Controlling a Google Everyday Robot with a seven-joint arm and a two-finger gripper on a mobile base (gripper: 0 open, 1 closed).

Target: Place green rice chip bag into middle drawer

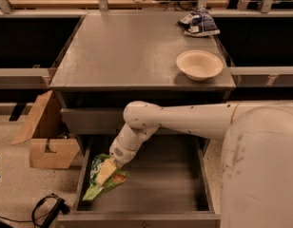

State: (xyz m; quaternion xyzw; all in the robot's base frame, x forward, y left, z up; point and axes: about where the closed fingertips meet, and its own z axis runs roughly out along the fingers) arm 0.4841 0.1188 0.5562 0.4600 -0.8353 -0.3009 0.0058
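The green rice chip bag (pixel 100 180) lies in the front left part of the open middle drawer (pixel 161 189), a wide grey tray pulled out below the cabinet top. My gripper (pixel 106 171) reaches down into the drawer on the white arm (pixel 184 120) and its pale fingers are on the bag. The bag looks to rest on or just above the drawer floor by the left wall.
A cream bowl (pixel 199 64) and a blue-and-white snack bag (pixel 198 23) sit on the grey cabinet top (pixel 132 51). An open cardboard box (pixel 44 137) stands on the floor to the left. A black cable (pixel 46 208) lies at the lower left.
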